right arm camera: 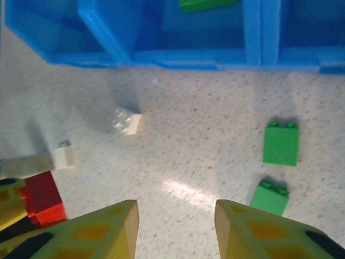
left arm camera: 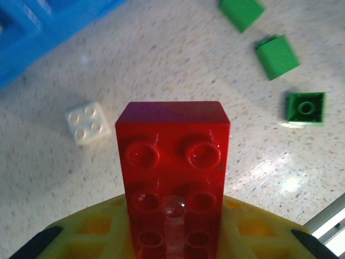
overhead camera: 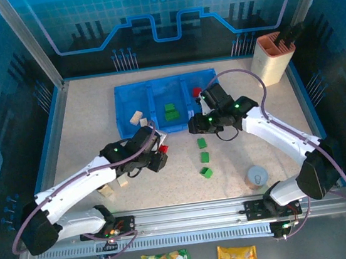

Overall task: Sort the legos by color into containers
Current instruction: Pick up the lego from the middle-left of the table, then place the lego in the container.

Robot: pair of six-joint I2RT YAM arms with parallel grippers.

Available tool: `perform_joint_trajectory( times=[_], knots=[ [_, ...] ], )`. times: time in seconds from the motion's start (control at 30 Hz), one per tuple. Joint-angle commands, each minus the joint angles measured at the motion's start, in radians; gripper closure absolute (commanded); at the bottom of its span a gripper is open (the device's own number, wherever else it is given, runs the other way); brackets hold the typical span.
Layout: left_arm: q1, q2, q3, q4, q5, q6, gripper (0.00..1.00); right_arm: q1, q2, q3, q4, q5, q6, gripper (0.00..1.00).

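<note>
Left pincer [overhead camera: 158, 156] tight around a red lego [left arm camera: 172, 172] over the bench [overhead camera: 84, 128], right pincer [right arm camera: 175, 216] fingers apart near the blue tray [right arm camera: 178, 57].

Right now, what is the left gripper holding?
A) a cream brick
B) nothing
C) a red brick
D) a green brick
C: in the left wrist view an oblong red brick sticks out from between the yellow fingers of the left gripper, which is shut on it.
</note>
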Motion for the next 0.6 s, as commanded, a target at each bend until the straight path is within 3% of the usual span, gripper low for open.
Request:
perform_joint_trajectory(
  times=[0.0,0.23,0.57],
  knots=[
    [-0.007,-0.052,-0.026,0.146,0.085,0.199,0.75,-0.028,-0.042,-0.005,-0.062,-0.171,0.019,0.57],
    [-0.008,-0.047,-0.046,0.285,0.209,0.316,0.77,-0.051,-0.058,-0.037,-0.025,-0.385,0.062,0.54],
    [-0.007,-0.005,-0.031,0.285,0.279,0.366,0.77,-0.047,-0.050,-0.048,0.018,-0.512,0.084,0.49]
  ],
)
